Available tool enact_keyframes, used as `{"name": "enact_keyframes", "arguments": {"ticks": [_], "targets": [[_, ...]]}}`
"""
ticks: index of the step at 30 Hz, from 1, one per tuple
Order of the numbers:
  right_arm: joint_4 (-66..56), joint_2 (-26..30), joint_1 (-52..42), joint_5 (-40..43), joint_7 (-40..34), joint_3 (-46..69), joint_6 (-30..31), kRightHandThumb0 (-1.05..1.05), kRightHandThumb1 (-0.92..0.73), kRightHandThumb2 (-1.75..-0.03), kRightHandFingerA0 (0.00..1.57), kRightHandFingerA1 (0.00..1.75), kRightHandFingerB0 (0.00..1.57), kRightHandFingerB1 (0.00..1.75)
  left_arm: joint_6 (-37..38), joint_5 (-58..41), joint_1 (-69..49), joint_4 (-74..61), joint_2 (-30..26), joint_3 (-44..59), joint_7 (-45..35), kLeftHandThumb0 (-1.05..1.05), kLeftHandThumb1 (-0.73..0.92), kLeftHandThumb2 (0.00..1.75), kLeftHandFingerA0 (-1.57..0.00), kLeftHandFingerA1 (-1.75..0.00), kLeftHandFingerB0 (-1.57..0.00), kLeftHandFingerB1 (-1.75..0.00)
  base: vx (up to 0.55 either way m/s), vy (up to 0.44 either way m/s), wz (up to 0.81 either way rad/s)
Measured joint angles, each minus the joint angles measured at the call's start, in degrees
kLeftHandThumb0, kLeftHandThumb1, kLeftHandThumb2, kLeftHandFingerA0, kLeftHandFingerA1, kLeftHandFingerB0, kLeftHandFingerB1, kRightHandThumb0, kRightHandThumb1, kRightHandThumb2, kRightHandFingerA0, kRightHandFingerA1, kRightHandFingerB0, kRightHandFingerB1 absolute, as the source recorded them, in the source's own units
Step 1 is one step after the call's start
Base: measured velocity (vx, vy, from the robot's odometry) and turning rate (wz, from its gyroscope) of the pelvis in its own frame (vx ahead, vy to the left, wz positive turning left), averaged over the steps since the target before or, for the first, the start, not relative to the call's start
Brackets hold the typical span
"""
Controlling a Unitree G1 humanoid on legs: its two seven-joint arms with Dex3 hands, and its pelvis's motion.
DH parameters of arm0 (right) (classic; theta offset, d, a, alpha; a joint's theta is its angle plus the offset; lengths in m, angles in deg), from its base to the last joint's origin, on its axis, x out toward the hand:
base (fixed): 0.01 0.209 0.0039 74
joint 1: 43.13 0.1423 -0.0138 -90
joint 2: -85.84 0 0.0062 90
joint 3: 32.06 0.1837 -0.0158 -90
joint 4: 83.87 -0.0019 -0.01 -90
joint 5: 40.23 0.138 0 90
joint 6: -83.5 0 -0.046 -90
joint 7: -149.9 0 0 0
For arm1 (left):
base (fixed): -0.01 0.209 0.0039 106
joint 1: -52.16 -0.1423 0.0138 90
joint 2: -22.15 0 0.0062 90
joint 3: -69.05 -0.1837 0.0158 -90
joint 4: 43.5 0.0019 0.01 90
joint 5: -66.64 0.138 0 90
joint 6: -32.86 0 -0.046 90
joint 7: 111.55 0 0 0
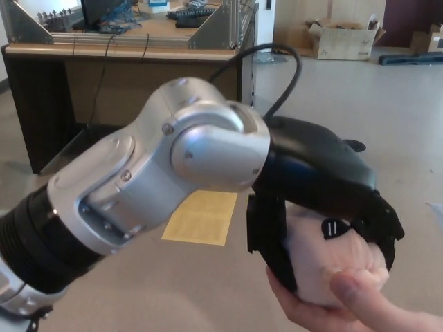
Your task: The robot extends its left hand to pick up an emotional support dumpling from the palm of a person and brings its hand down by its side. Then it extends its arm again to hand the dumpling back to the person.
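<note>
My left robot hand is clamped around the dumpling; it rests on a person's hand.

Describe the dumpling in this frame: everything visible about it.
The dumpling is a round, pale pink plush, soft and fuzzy by its look, with part of a black sunglasses mark showing on its upper face. It rests in a person's hand, whose thumb presses its lower front. The left hand covers its top, with black fingers wrapping down both sides. Much of it is hidden.
</note>
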Motion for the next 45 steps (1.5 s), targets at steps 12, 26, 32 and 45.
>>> {"name": "enact_keyframes", "arguments": {"ticks": [12,26,32,45], "targets": [[-0.1,0.0,-1.3,0.0,0.7,0.0,0.7,-0.25,-0.64,-0.59,0.76,0.55,0.66,0.48,11.3,6.9,-8.7,0.2,0.5,3.5,10.6,-0.26,0.64,0.64,-0.91,-1.63,-0.84,-0.49,0.0,0.0,0.0],[-1.4,-0.1,-2.7,-0.2,0.5,-0.2,2.4,-0.25,-0.64,-0.59,0.82,0.61,0.68,0.49,12.7,7.0,-13.2,6.8,6.8,20.1,19.7,-0.13,0.7,0.73,-0.94,-1.62,-0.78,-1.33,0.0,0.0,0.0],[-1.7,-0.2,-2.7,-0.2,0.5,-0.3,2.9,-0.24,-0.63,-0.58,0.8,0.58,0.67,0.49,7.3,3.1,-11.0,7.3,7.1,29.5,20.5,-0.07,0.65,0.82,-0.95,-1.23,-0.89,-0.92,0.0,0.0,0.0],[-2.2,-0.2,-3.6,-0.2,0.5,-0.3,2.9,-0.27,-0.64,-0.59,0.83,0.6,0.68,0.5,-2.1,-8.1,-20.3,3.6,7.3,46.8,20.6,-0.1,0.84,0.68,-1.04,-1.35,-0.88,-0.91,0.0,0.0,0.0]]}}
